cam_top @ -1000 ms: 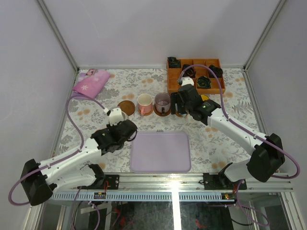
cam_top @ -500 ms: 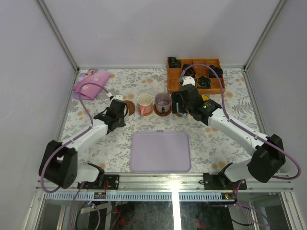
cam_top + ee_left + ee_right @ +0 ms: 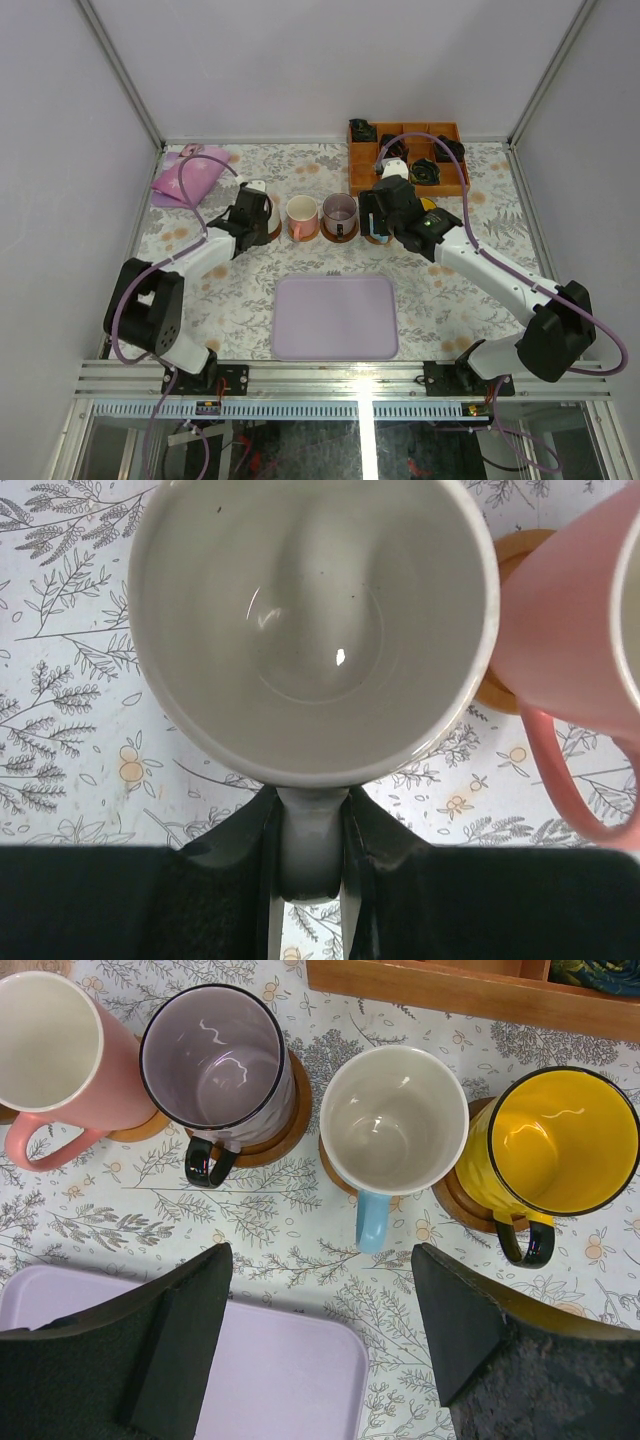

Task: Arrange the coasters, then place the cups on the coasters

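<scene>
Five glossy ceramic cups in all, round-mouthed, each with a loop handle. My right wrist camera shows four of them in a row on the floral cloth (image 3: 300, 1230): a pink cup (image 3: 55, 1045) with a cream inside, a mauve cup (image 3: 212, 1060) with a black handle, a blue-handled cup (image 3: 393, 1120) and a yellow cup (image 3: 560, 1140). Each of the four sits on its own thin round wooden coaster (image 3: 292, 1110), brown rims showing beneath.

One more, the cream cup (image 3: 310, 630), appears only in my left wrist and top cameras. My left gripper (image 3: 310, 820) is clamped on its handle, at the left end of the row, just beside the pink cup. From above, a fifth coaster (image 3: 271, 226) peeks out under that gripper; I cannot tell whether the cup rests on it.

My right gripper (image 3: 320, 1260) hangs with its jaws spread wide and nothing between them. It hides part of the blue-handled cup from the top camera.

One flat lilac tray (image 3: 336, 318) with rounded corners lies near me, and one wooden box (image 3: 405, 160) with square compartments lies at the far right
</scene>
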You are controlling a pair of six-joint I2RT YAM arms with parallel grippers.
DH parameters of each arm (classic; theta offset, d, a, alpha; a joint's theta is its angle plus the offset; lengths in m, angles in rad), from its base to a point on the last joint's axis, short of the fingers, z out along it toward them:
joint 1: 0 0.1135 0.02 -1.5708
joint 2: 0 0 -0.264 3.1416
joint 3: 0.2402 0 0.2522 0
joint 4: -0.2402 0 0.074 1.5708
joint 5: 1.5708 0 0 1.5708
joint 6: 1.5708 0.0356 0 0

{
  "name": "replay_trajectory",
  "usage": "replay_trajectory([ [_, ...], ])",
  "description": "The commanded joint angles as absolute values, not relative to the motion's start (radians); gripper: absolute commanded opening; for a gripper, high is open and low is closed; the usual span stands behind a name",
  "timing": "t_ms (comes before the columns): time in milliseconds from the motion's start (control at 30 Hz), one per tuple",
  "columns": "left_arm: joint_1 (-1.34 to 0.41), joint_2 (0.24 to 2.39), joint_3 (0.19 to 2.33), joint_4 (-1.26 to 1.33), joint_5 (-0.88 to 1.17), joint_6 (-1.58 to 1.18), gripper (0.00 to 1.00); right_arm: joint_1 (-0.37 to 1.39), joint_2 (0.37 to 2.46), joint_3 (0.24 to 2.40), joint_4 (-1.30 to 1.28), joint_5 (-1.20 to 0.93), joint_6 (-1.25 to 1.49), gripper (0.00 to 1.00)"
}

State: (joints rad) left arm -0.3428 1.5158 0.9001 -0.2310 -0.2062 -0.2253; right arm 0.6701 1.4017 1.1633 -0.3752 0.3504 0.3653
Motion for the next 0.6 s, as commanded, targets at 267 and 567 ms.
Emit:
replay_trajectory([
  [267,-0.307,1.578,0.974,-0.071,-0.217,-0.197,0.00,0.663,1.395,1.197,-0.357,0.374,0.357,0.79],
  [567,-0.296,1.607,0.982,-0.055,-0.196,-0.193,0.00,0.663,1.409,1.204,-0.359,0.363,0.357,0.79],
])
